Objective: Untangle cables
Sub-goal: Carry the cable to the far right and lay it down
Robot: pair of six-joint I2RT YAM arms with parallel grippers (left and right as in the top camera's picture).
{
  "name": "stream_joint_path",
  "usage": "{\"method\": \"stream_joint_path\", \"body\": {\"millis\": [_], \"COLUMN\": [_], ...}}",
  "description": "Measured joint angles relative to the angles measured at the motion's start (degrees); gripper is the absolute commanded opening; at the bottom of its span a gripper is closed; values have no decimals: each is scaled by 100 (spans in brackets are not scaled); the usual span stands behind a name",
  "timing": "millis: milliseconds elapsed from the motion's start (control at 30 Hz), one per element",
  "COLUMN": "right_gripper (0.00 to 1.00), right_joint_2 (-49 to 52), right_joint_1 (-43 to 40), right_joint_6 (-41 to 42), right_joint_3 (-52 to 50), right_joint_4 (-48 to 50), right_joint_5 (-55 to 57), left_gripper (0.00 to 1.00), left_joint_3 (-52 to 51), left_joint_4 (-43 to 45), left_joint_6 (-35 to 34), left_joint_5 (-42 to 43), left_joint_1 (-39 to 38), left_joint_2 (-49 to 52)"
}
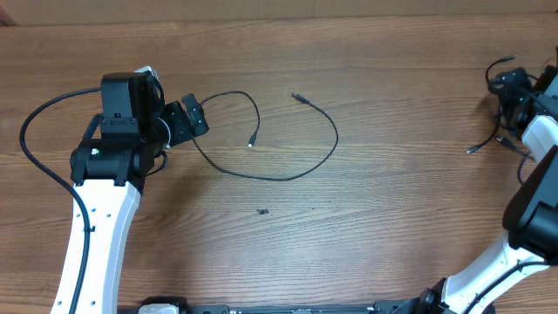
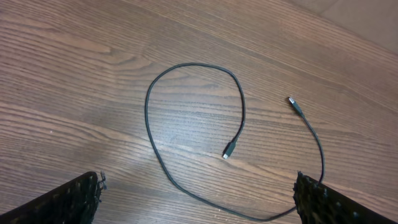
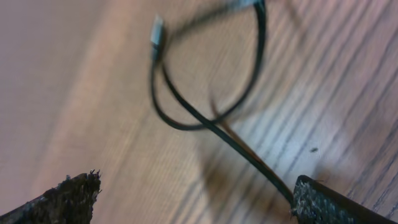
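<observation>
Wood-grain table [image 1: 392,227] filled every view. We saw the left arm [image 1: 105,201] at one side and the right arm [image 1: 532,209] at the far edge. The left gripper [image 2: 199,190] stood wide open and held nothing, and so did the right gripper [image 3: 196,190]. One cable [image 2: 147,115] lay alone mid-table in a loose curve, which we judged freed. The other cables [image 3: 214,129] crossed in a clump under the right gripper, unsorted. We could read no writing anywhere.
</observation>
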Motion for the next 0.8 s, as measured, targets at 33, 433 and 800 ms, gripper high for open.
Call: {"method": "stream_joint_path", "body": {"millis": [33, 433, 800], "right_gripper": [100, 100, 100], "right_joint_2": [-79, -197, -42], "right_joint_1": [0, 0, 0], "right_joint_6": [0, 651, 901], "right_joint_3": [0, 0, 0], "right_joint_4": [-4, -7, 297], "right_joint_5": [-13, -326, -66], "left_gripper": [100, 100, 100], "left_joint_3": [0, 0, 0], "left_joint_4": [2, 0, 2], "left_joint_6": [0, 0, 0], "left_joint_5": [0, 0, 0], "left_joint_1": [0, 0, 0], "left_joint_2": [0, 0, 0]}}
